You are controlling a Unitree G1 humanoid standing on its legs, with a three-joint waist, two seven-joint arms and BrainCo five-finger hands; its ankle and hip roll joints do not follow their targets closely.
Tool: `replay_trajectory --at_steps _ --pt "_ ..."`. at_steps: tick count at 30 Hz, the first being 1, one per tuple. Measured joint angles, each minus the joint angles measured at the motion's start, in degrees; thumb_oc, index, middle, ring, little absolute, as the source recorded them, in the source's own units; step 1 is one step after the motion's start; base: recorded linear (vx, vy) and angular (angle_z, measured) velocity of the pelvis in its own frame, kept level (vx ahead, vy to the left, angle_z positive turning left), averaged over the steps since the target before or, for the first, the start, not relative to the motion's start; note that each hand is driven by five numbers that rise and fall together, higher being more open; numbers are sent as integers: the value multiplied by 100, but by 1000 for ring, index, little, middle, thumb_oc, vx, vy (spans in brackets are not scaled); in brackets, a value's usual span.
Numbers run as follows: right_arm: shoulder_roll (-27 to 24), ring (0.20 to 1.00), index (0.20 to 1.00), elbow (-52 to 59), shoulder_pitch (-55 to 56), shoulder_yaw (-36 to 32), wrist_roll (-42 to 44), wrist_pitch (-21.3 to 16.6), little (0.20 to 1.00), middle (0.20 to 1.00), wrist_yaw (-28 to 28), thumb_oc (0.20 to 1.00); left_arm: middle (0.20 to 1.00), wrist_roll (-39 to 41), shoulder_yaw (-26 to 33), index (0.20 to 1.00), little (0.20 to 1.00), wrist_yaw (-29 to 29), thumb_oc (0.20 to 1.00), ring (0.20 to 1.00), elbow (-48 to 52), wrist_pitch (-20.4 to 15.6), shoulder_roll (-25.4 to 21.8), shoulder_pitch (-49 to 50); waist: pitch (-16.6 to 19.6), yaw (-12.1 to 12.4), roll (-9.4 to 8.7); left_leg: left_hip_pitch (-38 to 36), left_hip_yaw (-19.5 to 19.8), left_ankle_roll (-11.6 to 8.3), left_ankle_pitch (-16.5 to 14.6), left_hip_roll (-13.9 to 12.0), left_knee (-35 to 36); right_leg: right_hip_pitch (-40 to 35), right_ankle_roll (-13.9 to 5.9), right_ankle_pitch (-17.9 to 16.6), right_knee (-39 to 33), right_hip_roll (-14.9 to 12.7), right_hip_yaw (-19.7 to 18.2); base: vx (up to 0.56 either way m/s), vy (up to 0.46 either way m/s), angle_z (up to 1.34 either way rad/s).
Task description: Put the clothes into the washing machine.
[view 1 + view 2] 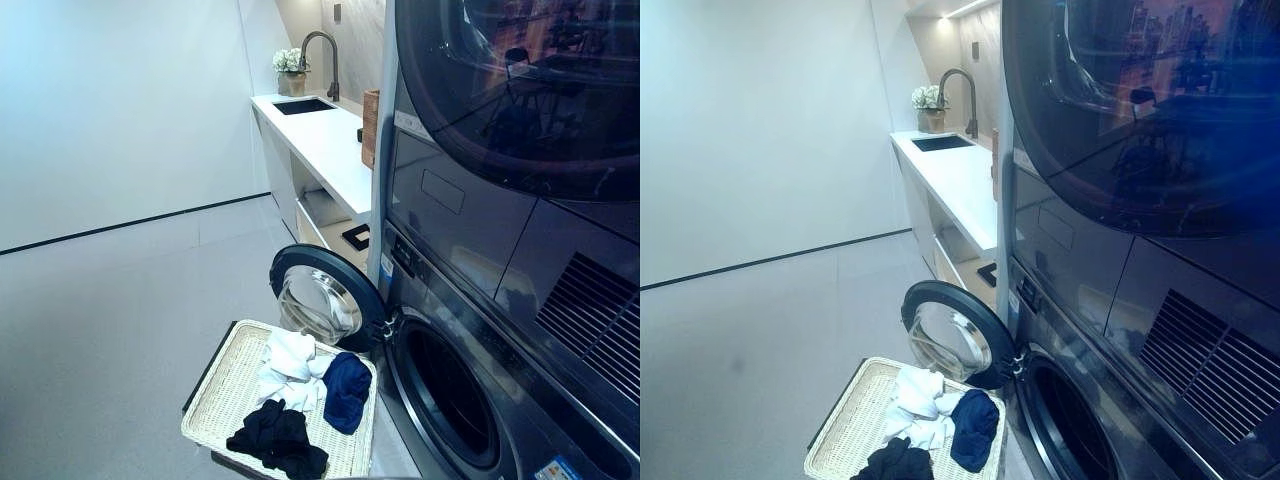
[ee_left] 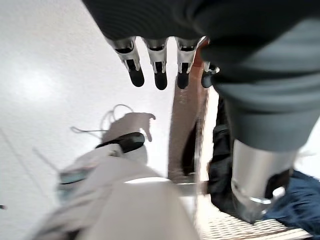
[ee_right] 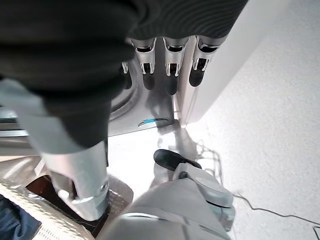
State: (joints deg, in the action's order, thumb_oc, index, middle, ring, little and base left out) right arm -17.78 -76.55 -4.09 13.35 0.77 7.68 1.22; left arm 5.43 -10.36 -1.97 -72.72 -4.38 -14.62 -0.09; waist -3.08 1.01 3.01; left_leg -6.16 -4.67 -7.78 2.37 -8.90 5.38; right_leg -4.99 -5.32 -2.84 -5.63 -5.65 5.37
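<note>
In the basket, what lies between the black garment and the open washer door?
White clothes lie between the black garment and the washer door, seen in the left eye view.

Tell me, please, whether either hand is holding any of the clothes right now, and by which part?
Nothing is held. The left hand and right hand both hang open, fingers relaxed. The clothes all lie in the basket.
</note>
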Motion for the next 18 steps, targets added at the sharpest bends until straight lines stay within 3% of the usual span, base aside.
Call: replay_trajectory --at_steps 3,7,10,11,12,15,18 --pt "-95 1000 1000 193 -360 209 131 -83 1000 1000 28 1000 1000 397 -195 1000 1000 159 1000 1000 276 -304 -22 -271 -252 -2 68 474 33 -14 147 26 -67 488 -5 -164 10 -6 -4 -280 9 0" --pt "-215 1000 1000 467 -1528 243 450 -304 1000 1000 174 1000 1000 1088 -264 1000 1000 512 1000 1000 1203 -981 -97 -1406 -1398 2 160 1442 193 12 568 93 -87 1356 57 -574 35 17 20 -184 24 11" --pt "-287 1000 1000 534 -2184 231 635 -408 1000 1000 246 1000 1000 1320 -295 1000 1000 831 1000 1000 1458 -1319 -265 -2103 -2109 -3 167 1706 280 45 679 102 -51 1598 38 -662 35 19 61 -66 34 8" --pt "-287 1000 1000 534 -2184 231 635 -408 1000 1000 246 1000 1000 1320 -295 1000 1000 831 1000 1000 1458 -1319 -265 -2103 -2109 -3 167 1706 280 45 679 102 -51 1598 38 -662 35 19 61 -82 18 11" --pt "-425 1000 1000 630 -2440 214 839 -479 1000 1000 285 1000 1000 1334 -300 1000 1000 1193 1000 1000 1799 -1583 -447 -2359 -2433 -1 149 1843 336 28 728 115 -38 1720 37 -684 36 10 94 -81 1 7" --pt "-531 1000 1000 625 -2582 221 985 -506 1000 1000 294 1000 1000 1300 -311 1000 1000 1525 1000 1000 1958 -1685 -583 -2548 -2613 14 132 1939 348 24 750 125 -54 1805 63 -715 44 7 127 -73 -17 3" --pt "-690 1000 1000 649 -2845 221 1200 -583 1000 1000 294 1000 1000 874 -297 1000 1000 2321 1000 1000 2180 -1747 -866 -2923 -2780 148 28 2450 348 25 752 115 -226 2417 70 -659 379 2 120 -87 -51 -4"
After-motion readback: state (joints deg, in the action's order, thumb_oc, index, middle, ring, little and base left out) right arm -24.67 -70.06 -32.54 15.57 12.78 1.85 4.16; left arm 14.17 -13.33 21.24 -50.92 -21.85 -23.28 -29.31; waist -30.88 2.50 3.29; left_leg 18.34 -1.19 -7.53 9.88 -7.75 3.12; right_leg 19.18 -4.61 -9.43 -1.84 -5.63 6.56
